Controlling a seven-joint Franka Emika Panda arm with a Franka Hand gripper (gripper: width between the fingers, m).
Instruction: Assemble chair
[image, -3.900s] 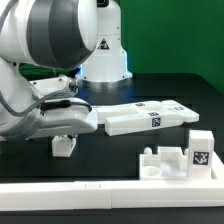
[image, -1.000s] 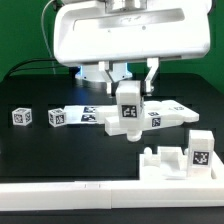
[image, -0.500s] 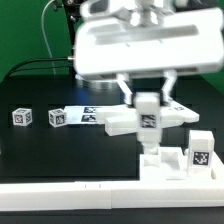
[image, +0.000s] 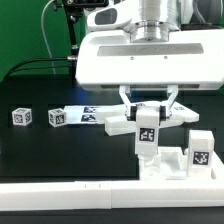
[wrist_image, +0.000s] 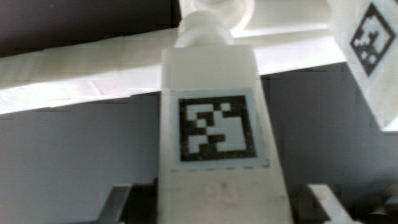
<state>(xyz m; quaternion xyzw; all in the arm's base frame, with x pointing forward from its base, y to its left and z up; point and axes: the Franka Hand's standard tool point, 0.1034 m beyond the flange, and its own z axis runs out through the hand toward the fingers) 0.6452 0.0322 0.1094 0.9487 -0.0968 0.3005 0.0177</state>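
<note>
My gripper (image: 148, 108) is shut on an upright white chair block (image: 147, 136) with a square tag on its face. The block hangs just above a low white chair piece (image: 163, 165) at the front of the exterior view's right; I cannot tell whether they touch. That piece has a tagged upright part (image: 200, 151) at its right end. In the wrist view the tagged block (wrist_image: 219, 120) fills the middle, with the fingers (wrist_image: 322, 198) on either side of its near end and the gripper (wrist_image: 224, 203) centred on it.
A flat white chair panel (image: 118, 123) lies behind the held block, another part (image: 183, 113) to its right. Two small tagged cubes (image: 20, 117) (image: 57, 117) sit at the exterior view's left, next to the marker board (image: 90, 112). A white rail (image: 90, 192) runs along the front.
The gripper has closed on the tagged block and carried it up and toward the exterior view's right, to just above the low front piece. Nothing else moved.
</note>
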